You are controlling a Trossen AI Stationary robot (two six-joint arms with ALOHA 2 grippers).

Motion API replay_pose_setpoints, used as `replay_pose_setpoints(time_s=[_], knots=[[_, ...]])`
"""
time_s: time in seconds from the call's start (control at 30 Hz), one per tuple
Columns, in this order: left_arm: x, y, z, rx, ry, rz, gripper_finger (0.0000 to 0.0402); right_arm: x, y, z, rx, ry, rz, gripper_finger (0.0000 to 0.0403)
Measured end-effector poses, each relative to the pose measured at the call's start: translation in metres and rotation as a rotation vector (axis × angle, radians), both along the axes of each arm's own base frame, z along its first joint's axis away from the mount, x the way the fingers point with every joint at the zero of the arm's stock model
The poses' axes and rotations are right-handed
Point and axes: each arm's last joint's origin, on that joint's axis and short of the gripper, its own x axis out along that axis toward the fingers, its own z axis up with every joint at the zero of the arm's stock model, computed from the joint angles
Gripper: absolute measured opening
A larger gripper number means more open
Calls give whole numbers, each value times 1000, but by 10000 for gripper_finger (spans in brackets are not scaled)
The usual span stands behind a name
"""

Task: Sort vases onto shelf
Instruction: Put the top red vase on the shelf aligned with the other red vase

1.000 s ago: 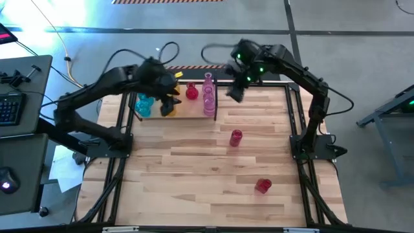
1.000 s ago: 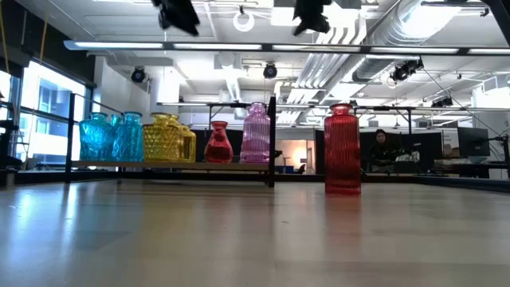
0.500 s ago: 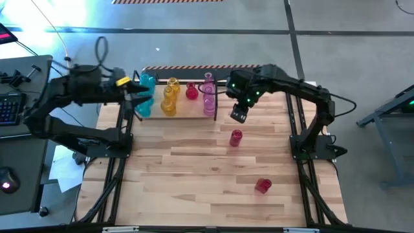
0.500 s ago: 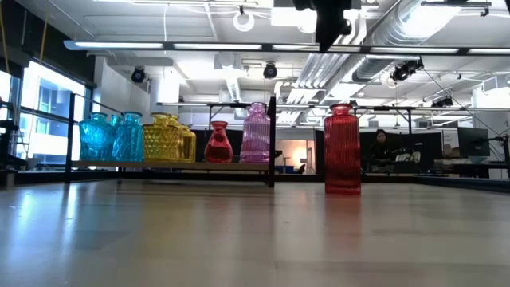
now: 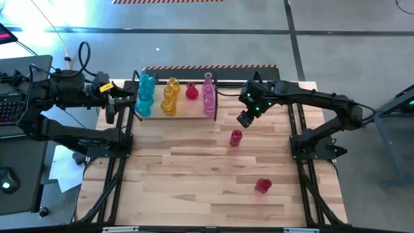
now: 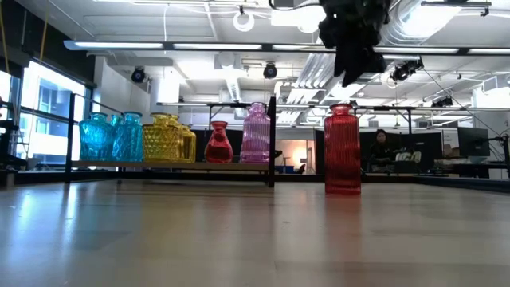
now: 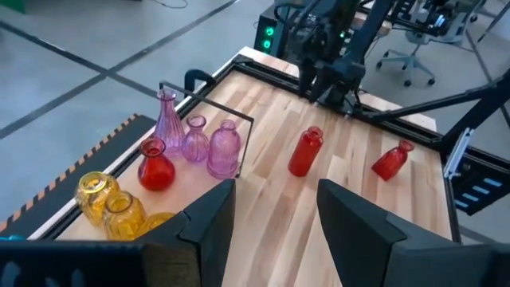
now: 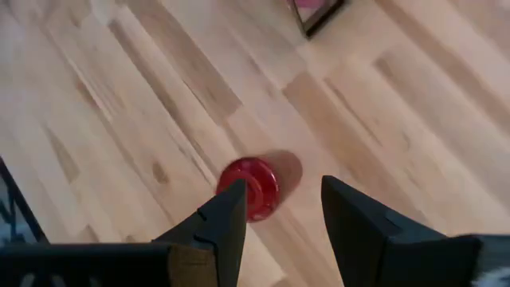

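Note:
The shelf (image 5: pixel 174 115) stands at the table's far left and carries cyan (image 5: pixel 145 97), yellow (image 5: pixel 169 97), red (image 5: pixel 192 92) and pink vases (image 5: pixel 208 96). A tall red vase (image 5: pixel 236 137) stands upright on its base on the tabletop. My right gripper (image 5: pixel 244 119) hangs open just above it and a little to its far side. In the right wrist view the vase's mouth (image 8: pixel 249 188) lies by one finger of my right gripper (image 8: pixel 279 223). A second red vase (image 5: pixel 262 186) sits nearer the front right. My left gripper (image 5: pixel 114 103) is open at the table's left edge, beside the shelf.
Bare wooden tabletop (image 5: pixel 194 175) stretches in front of the shelf. Black frame rails (image 5: pixel 123 129) run along both side edges. In the low view the shelf's end post (image 6: pixel 272 143) stands left of the tall red vase (image 6: pixel 343 151).
My left gripper has drawn back from above the yellow vases on the shelf toward the table's left edge, rising a little. My right gripper has come from the far edge toward the near edge and down, ending over the tall red vase. No vase has moved.

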Motion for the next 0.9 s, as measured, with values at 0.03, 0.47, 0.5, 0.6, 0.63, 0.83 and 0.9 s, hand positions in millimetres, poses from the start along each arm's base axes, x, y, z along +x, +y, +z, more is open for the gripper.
replay_pose_setpoints(time_s=[0.03,0.47,0.5,0.6,0.63,0.83,0.9], knots=[[0,0,0,5,1,-2,170,-1,1,-5,15,14,-11,144],[1,1,0,31,11,6,170,14,20,-21,102,1,21,144],[1,1,0,29,11,7,170,14,21,-21,104,6,25,144],[1,1,0,28,15,7,170,14,24,-21,111,12,29,144],[1,1,-1,27,17,7,170,15,25,-22,113,17,31,144],[1,1,-1,26,25,7,170,26,31,-37,139,70,59,144],[1,1,-1,26,25,7,170,30,32,-43,141,92,75,144]])
